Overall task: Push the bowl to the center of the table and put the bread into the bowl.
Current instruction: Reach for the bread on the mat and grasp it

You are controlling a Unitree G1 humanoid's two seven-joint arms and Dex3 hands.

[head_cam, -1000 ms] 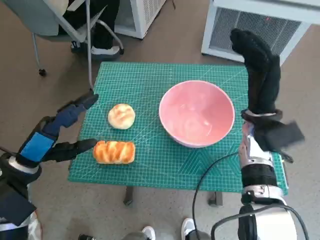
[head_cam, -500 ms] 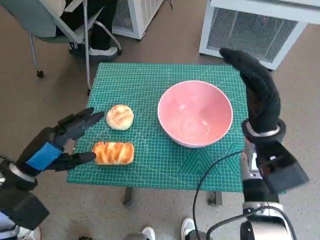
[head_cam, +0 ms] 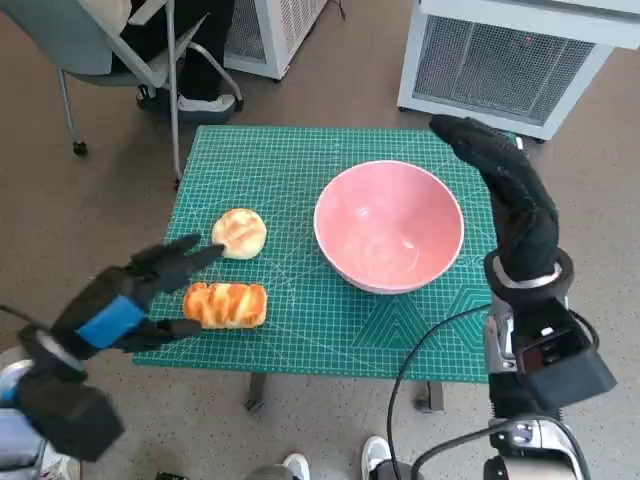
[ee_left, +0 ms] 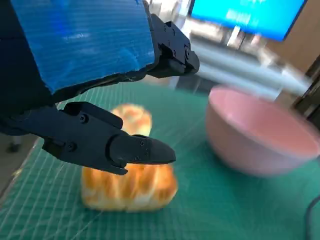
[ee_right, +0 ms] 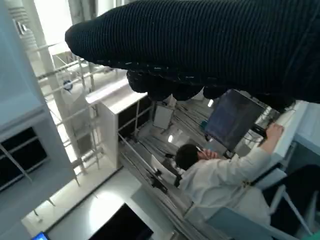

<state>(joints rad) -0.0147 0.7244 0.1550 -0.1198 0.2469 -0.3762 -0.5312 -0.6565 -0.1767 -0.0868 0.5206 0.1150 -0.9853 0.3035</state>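
Observation:
A pink bowl (head_cam: 389, 224) stands on the green mat (head_cam: 300, 170), a little right of the middle. A striped golden loaf (head_cam: 226, 304) lies near the mat's front left, with a round bun (head_cam: 240, 232) just behind it. My left hand (head_cam: 135, 295) hovers open at the loaf's left end, fingers spread, holding nothing. The left wrist view shows its fingers (ee_left: 115, 147) just above the loaf (ee_left: 131, 187), with the bun (ee_left: 133, 117) and bowl (ee_left: 260, 132) beyond. My gloved right hand (head_cam: 505, 185) is raised, fingers stretched flat, beside the bowl's right rim, empty.
A white grilled unit (head_cam: 510, 55) stands behind the table's far right corner. A chair (head_cam: 120, 50) with a person's shoes (head_cam: 190, 98) under it is at the far left. A black cable (head_cam: 420, 370) loops before the table's front edge. A seated person (ee_right: 220, 172) appears in the right wrist view.
My left hand has dropped and moved closer to the loaf's left end. My right hand has tilted leftward and moved towards the bowl's right rim. Bowl and breads stay put.

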